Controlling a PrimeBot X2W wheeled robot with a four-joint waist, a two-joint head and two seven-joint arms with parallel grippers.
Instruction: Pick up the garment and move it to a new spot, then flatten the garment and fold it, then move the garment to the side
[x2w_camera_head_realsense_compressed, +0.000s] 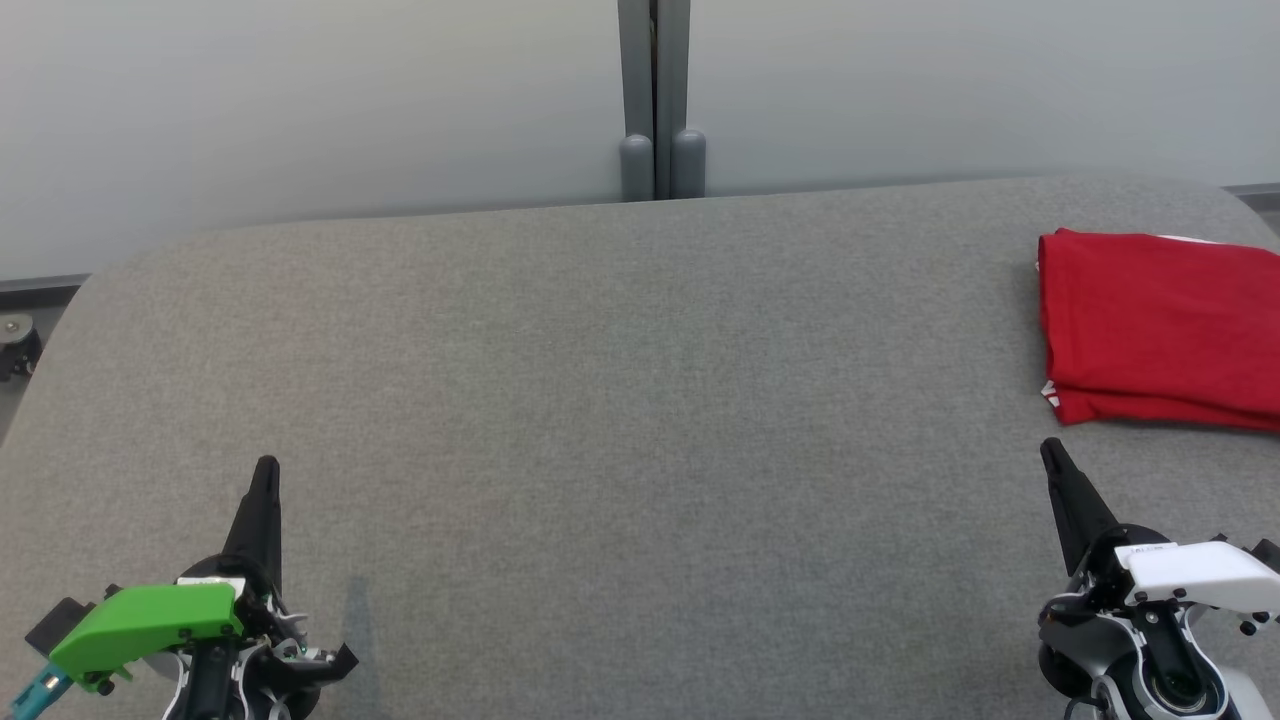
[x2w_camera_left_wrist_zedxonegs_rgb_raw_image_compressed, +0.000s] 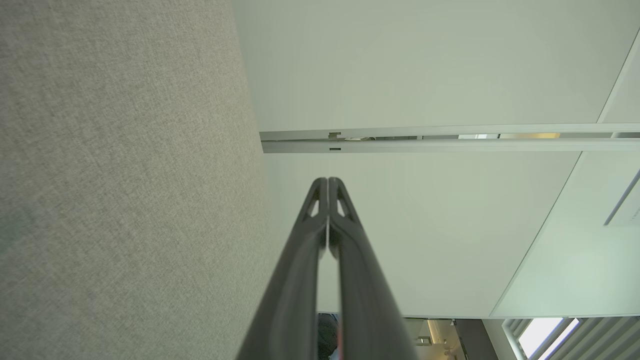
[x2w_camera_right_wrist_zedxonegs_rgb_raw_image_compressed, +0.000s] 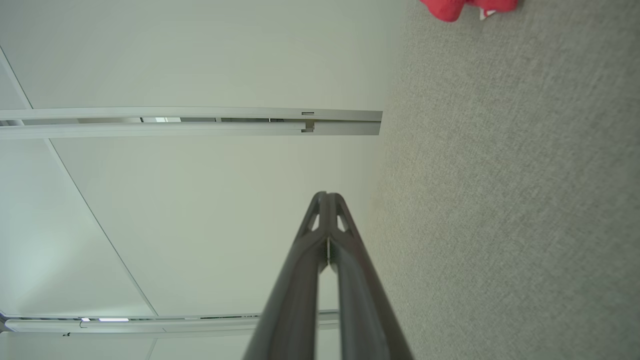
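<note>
**benchrat:** Where's the garment sitting, and what are the claws doing?

**me:** I'm seeing the red garment (x2w_camera_head_realsense_compressed: 1150, 330) lying at the upper right of the head view, folded into a flat stack and running off the frame's right edge. That's matching the folded, off-to-the-side state the job is asking for, though I can't tell what put it there. The left claw (x2w_camera_head_realsense_compressed: 266, 468) at lower left and the right claw (x2w_camera_head_realsense_compressed: 1050, 447) at lower right are both pinched closed on nothing, with the right one just below the garment's near hem.

**benchrat:** How's it going to handle?

**me:** I'm guessing light, soft and floppy, so it'll be sagging open if only one layer gets pinched. Any grab should be going through all the layers at the folded left edge or the near corners. The desk (x2w_camera_head_realsense_compressed: 620, 400) is showing lots of bare grey across the middle and left. The far-right rounded corner is curving away just behind the garment, so there's little margin there.
</note>
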